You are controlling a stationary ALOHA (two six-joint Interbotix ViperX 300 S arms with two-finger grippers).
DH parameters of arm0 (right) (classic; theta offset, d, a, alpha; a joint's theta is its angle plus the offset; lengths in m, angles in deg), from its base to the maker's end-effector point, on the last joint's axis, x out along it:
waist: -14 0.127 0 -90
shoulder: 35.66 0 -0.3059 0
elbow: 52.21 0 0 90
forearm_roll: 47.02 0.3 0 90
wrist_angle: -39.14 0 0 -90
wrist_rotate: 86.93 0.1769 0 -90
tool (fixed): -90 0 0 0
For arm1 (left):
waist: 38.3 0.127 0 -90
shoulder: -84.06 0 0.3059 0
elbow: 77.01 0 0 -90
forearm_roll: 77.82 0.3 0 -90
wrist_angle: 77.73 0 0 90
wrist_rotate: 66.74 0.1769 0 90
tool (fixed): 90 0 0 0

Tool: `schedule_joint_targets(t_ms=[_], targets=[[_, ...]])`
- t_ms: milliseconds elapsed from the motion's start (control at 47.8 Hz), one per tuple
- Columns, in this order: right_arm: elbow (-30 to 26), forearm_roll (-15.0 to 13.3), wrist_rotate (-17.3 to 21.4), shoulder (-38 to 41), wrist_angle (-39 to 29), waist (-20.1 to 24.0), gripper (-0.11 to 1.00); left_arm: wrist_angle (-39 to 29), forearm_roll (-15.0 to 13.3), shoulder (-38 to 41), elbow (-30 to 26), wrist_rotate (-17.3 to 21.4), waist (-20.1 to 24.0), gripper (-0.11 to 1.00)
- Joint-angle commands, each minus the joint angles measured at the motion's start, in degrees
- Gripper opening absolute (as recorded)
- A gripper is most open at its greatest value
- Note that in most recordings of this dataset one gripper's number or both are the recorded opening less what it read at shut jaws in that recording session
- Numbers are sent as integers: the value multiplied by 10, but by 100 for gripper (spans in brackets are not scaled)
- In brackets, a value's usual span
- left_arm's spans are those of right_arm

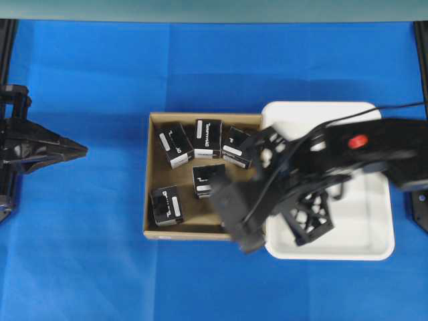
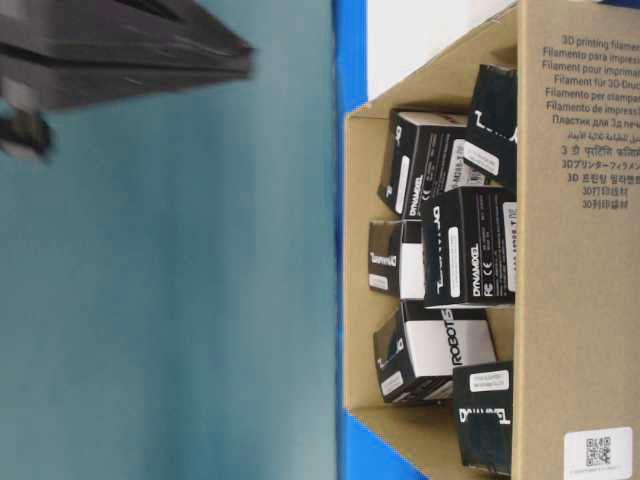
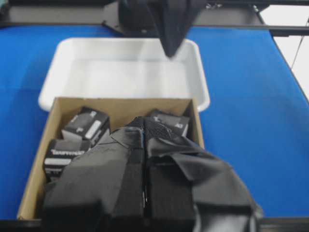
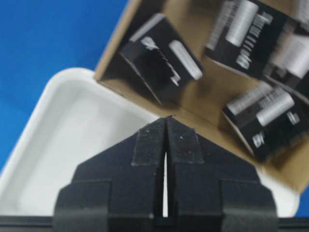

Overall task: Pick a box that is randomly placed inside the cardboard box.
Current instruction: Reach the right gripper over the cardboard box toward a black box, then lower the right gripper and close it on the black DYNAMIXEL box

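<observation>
Box (image 2: 466, 258) with "DYNAMIXEL" print, white label.

My right arm (image 1: 314, 180) is matte black latticework with a red knob and trailing black cables; fingers (image 4: 149, 145) wear black tape.

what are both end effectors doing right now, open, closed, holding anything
Left end effector: closed, empty, parked away from the cardboard box.
Right end effector: closed, holding nothing, over the edge between the white tray and the cardboard box.
</observation>
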Motion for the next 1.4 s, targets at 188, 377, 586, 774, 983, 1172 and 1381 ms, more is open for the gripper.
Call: schedule_joint_targets(t_ms=[188,377,586,774,983,1172,1381], targets=[[-32,1,-40,56,-7,3,2,3,2,3,-16,-2,-2,-6],[-35,0,-46,63,5,-1,11,3,2,3,-16,-2,-1,-6],[-39,0,-66,75,12,-2,58,3,2,2,-17,-3,-3,-6],[-36,0,-105,91,47,-8,99,3,2,-4,-18,-4,-6,-6],[-33,0,-134,119,71,-8,99,3,2,-4,-22,-25,-6,-6],[-9,0,-151,120,83,-8,99,2,3,-2,-22,-27,-6,-6],[8,-1,-166,118,85,-8,99,-11,2,0,-22,-28,-6,-6]])
